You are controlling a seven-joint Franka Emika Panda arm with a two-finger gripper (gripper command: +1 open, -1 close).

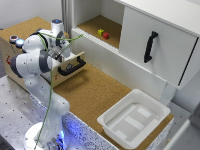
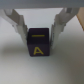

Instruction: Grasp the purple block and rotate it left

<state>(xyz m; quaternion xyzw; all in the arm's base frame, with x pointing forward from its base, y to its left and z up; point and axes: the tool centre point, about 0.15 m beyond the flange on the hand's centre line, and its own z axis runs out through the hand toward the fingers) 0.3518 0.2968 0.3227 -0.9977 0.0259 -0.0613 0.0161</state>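
Purple block (image 2: 38,43), yellow "A" facing you, sits on a pale surface squarely between the fingers (image 2: 19,22) of the gripper (image 2: 38,25), so a squeeze would catch its flat sides for the left turn. Whether they already pinch it, you cannot tell; outside, the arm hangs over the open drawer (image 1: 71,66).

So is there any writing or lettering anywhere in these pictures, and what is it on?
"A": yellow letter on the front face of the purple block, seen in the wrist view between the gripper fingers.
A faint yellow mark on the block's top face is too blurred to read.
Nothing else is readable.
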